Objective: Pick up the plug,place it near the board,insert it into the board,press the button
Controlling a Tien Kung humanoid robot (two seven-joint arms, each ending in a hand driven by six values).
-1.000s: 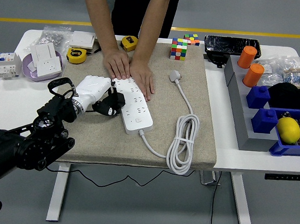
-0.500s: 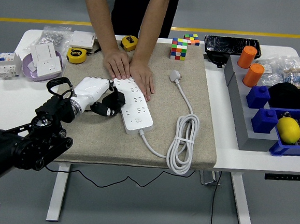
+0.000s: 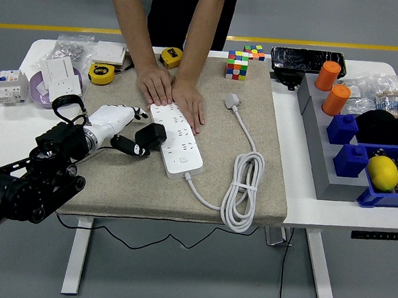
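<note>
Beige mat (image 3: 113, 184) covers the white table (image 3: 7, 134); left hand (image 3: 108, 121) fingers released beside plug (image 3: 150, 137).

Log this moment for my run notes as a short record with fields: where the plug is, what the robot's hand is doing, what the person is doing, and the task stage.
plug: black plug sits at the left edge of the white power strip, apparently seated in it
left hand: left hand lies just left of the plug, fingers relaxed, holding nothing
right hand: not in view
person: both hands pressed flat on the strip's far end, holding it down
surface: beige mat on the white table
task stage: insertion looks done; button not yet pressed
</note>
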